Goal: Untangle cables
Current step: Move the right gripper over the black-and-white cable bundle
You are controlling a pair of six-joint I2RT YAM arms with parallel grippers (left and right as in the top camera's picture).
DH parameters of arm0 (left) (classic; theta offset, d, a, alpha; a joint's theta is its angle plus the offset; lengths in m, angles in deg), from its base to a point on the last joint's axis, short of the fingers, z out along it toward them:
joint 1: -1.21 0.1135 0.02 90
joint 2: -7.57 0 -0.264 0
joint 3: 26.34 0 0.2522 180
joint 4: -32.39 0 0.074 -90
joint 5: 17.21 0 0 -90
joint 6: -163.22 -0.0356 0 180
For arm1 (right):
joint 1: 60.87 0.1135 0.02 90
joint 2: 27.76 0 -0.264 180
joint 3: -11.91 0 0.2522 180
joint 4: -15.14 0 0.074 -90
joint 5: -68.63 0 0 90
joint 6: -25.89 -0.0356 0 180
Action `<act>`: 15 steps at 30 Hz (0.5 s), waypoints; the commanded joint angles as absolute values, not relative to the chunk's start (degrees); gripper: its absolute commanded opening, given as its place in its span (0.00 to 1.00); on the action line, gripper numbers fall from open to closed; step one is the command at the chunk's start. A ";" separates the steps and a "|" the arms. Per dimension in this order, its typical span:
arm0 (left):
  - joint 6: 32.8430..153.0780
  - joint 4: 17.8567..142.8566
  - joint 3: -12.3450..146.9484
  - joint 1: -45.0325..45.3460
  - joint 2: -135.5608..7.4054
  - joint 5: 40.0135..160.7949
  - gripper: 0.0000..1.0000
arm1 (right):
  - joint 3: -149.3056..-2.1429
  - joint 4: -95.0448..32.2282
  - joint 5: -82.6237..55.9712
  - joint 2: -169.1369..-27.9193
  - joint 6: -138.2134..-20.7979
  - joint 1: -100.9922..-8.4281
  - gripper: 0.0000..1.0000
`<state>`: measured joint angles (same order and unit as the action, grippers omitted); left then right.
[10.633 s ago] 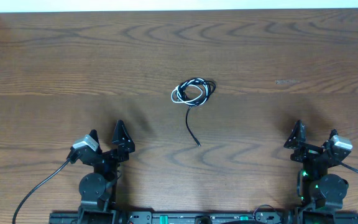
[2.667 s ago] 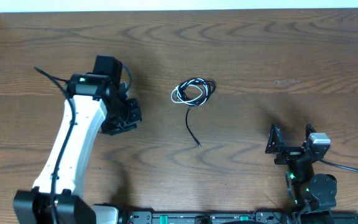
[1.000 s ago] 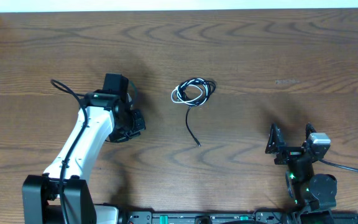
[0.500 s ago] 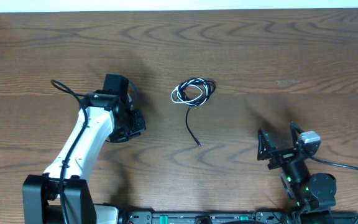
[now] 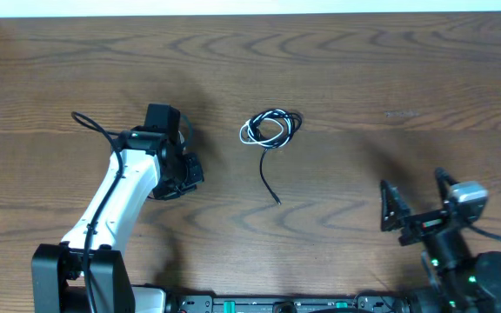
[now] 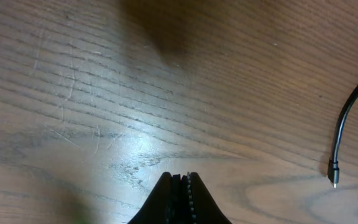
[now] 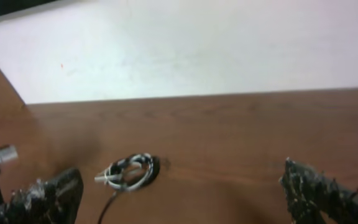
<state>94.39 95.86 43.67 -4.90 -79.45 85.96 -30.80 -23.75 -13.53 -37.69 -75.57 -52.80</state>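
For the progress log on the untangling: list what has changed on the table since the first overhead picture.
The left arm swung out from its rest spot; the left gripper, now shut and empty, sits over the table left of the cables. The right gripper, open, turned toward the cables and rose higher. Nothing was grasped. The cables lie coiled as before, one black tail trailing toward the robot.

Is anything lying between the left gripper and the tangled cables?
No. In the overhead view, only bare wooden table separates the shut left gripper from the cables.
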 commanded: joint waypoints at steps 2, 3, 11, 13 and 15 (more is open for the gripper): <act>94.50 96.13 42.97 -4.99 -79.56 85.21 0.08 | -45.07 -30.39 -15.37 -51.28 -76.01 -52.67 0.99; 94.50 96.13 42.97 -4.99 -79.56 85.21 0.08 | -47.17 -31.90 -15.22 -53.93 -76.97 -52.67 0.99; 94.50 96.13 42.97 -4.99 -79.56 85.21 0.07 | -63.10 -46.48 -7.87 -75.63 -78.43 -52.67 0.99; 94.52 96.13 42.97 -4.99 -79.56 85.21 0.08 | -67.08 -51.29 -6.47 -81.51 -78.41 -52.67 0.99; 94.50 96.13 42.97 -4.99 -79.56 85.19 0.07 | -69.83 -55.66 -6.10 -86.54 -78.39 -52.67 0.99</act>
<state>94.39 95.89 43.37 -4.90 -79.45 85.96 -65.88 -52.14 -8.97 -80.97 -77.63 -52.80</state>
